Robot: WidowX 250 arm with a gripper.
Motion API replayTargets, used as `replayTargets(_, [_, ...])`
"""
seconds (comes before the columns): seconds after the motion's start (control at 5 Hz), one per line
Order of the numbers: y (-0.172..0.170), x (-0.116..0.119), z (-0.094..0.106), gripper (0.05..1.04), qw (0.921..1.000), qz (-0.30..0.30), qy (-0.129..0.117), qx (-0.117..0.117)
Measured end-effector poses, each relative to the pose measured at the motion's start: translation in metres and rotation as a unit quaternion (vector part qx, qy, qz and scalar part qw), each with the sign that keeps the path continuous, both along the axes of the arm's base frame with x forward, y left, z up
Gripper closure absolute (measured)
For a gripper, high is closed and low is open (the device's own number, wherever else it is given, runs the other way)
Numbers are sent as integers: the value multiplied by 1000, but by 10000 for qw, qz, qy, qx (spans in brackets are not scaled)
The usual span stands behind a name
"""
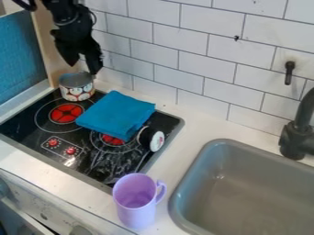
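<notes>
Your hand (83, 69) hangs over the pot (77, 93) at the stove's (22, 120) far-left corner, its fingers apart. The cloth (116, 114) lies just beside the pot. Lowered off-centre, a fingertip could catch the rim and tip the pot; sideways drift could drag the cloth.

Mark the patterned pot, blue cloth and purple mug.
Patterned pot (77, 93): camera view, outer side wall.
Blue cloth (116, 114): camera view, middle of top.
Purple mug (136, 215): camera view, outside of body.

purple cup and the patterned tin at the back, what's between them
In the camera view, the blue cloth lies between the purple cup and the patterned tin, with black stovetop nearer the cup.
</notes>
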State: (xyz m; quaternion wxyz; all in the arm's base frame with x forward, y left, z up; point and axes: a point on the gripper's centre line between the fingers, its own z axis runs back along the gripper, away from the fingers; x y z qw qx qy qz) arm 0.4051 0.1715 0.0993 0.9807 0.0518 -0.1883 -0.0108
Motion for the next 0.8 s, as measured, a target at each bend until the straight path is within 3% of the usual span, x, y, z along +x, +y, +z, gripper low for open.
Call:
replayTargets(0.4, [8, 20, 0, 82, 9999, 82, -89, 9])
replayTargets(0.8, [16, 23, -14, 82, 9998, 136, 80, 151])
